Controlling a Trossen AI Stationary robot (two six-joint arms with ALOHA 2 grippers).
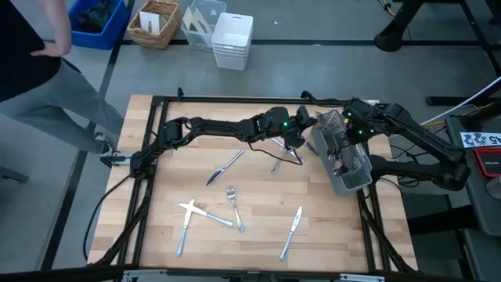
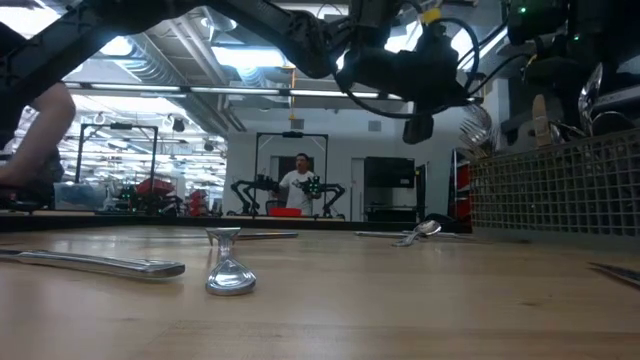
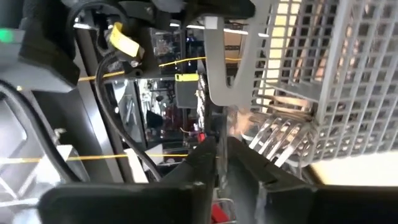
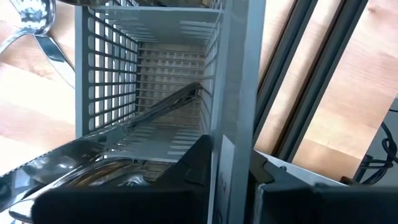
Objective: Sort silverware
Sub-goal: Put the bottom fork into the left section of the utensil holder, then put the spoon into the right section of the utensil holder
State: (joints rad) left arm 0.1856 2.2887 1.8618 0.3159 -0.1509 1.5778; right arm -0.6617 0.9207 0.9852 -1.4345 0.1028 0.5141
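No legible writing; right gripper (image 4: pixel 230 168) clenches caddy (image 1: pixel 344 157) wall; left gripper (image 3: pixel 221 152) perhaps released

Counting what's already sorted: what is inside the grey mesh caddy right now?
Inside the caddy, the right wrist view shows one long utensil handle leaning in a compartment; shiny pieces lie nearer. The gripper and mesh walls hide the rest, so no count.

A robotics laboratory or test hall is indicated. A butcher-block counter (image 1: pixel 258 227) is enclosed by a black metal frame (image 1: pixel 235 100) on a grey concrete floor (image 1: pixel 313 70), with storage bins (image 1: pixel 232 41) set beside it. In the low view, an open industrial ceiling — exposed ducts (image 2: pixel 170 70) and strip lighting (image 2: pixel 250 92) — is seen, and a further two-armed robot station (image 2: pixel 290 190) is attended by a person (image 2: pixel 300 180) in the background.
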